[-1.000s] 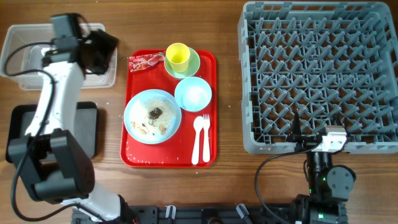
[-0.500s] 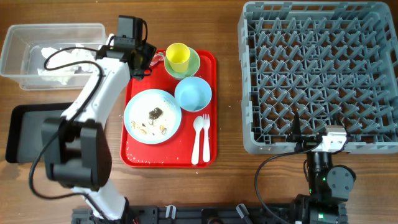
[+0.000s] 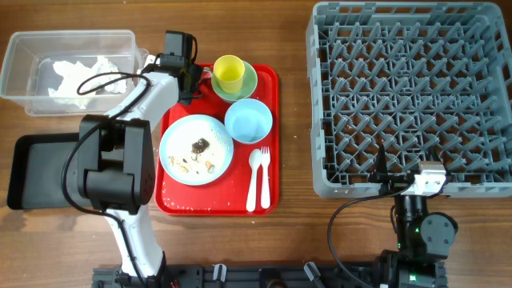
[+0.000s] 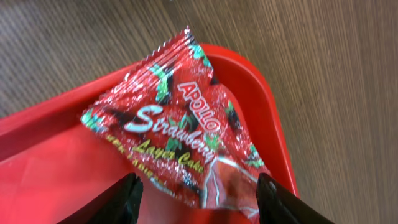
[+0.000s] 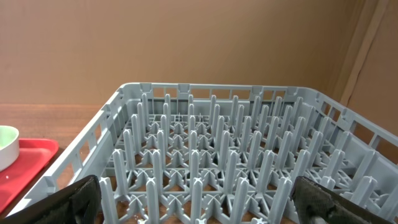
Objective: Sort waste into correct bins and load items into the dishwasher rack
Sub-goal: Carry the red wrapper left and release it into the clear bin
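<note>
A small red wrapper (image 4: 180,140) lies in the far-left corner of the red tray (image 3: 216,204). My left gripper (image 3: 190,80) hangs over it, open, and its two fingers straddle the wrapper's near end (image 4: 199,205) without touching it. The wrapper is partly hidden under the gripper in the overhead view. White napkins (image 3: 76,74) lie in the clear tub (image 3: 72,34). The black tray (image 3: 36,172) sits in front of the tub. My right gripper (image 3: 400,180) is open and empty (image 5: 205,208) at the front edge of the grey rack (image 3: 408,96).
On the red tray stand a blue plate (image 3: 180,132) with food scraps (image 3: 198,146), a blue bowl (image 3: 248,121), and a yellow cup (image 3: 229,72) in a pale green bowl (image 3: 250,86). A white spoon (image 3: 263,172) and fork (image 3: 253,180) also lie on it.
My left arm has swung right from above the clear tub to the tray's far-left corner, over the wrapper. Its jaws have narrowed slightly. The right arm has not moved.
</note>
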